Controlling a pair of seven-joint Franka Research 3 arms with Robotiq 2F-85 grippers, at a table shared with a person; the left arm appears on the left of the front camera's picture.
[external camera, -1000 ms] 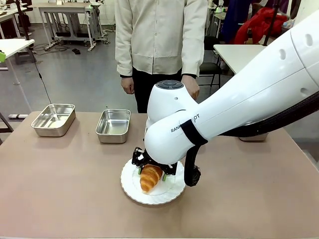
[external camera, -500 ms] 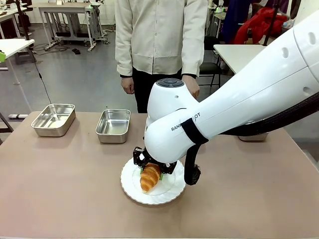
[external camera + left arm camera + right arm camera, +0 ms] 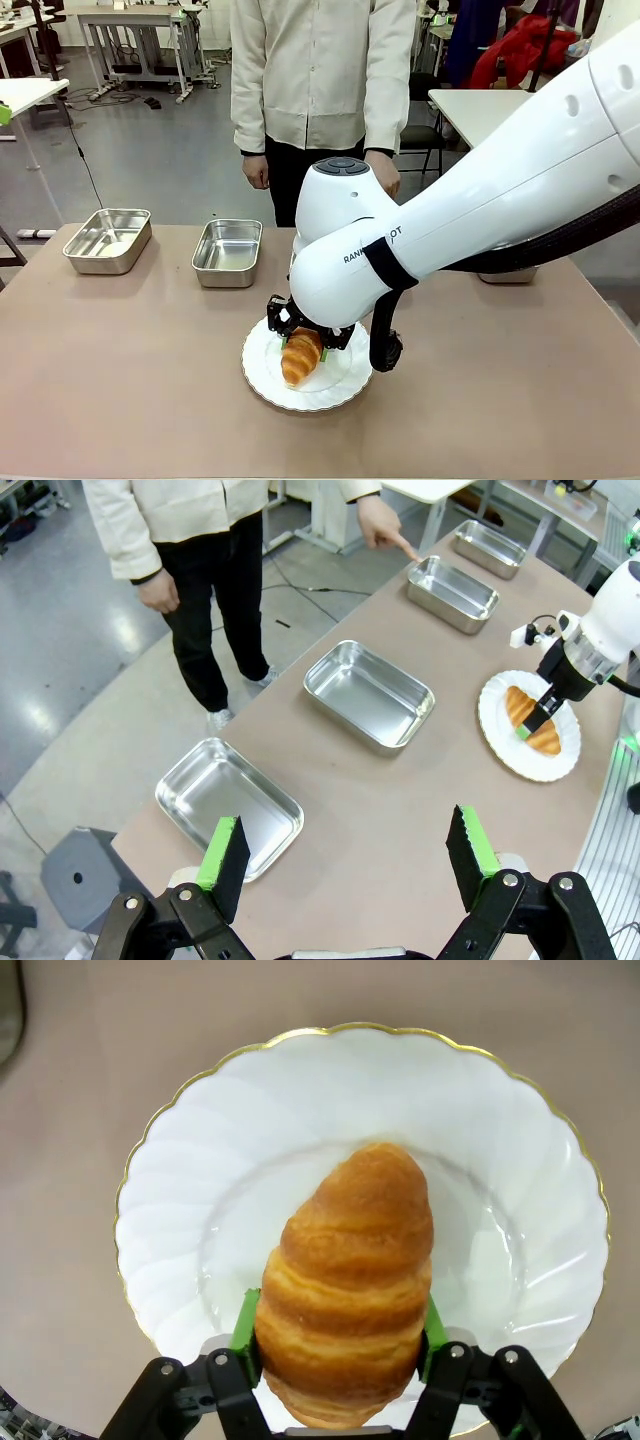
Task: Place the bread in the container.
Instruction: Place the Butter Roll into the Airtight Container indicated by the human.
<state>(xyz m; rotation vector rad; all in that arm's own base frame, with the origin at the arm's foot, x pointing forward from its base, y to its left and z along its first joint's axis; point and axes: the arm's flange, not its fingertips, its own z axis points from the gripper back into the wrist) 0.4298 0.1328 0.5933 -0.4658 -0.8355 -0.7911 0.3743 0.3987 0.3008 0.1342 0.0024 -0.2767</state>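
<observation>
Bread (image 3: 345, 1290) lies on the white plate (image 3: 180, 1180) in the lower middle of the right wrist frame. Its long axis points straight away from the right arm's fingers (image 3: 245, 1332), which are closed on its nearer end, one green pad on each side. The left arm's fingers (image 3: 222, 855) stand open, well apart from the plate. A person's hand (image 3: 385, 528) points at the pan (image 3: 452, 592) in the upper right of the left wrist frame, so this is probably the container.
</observation>
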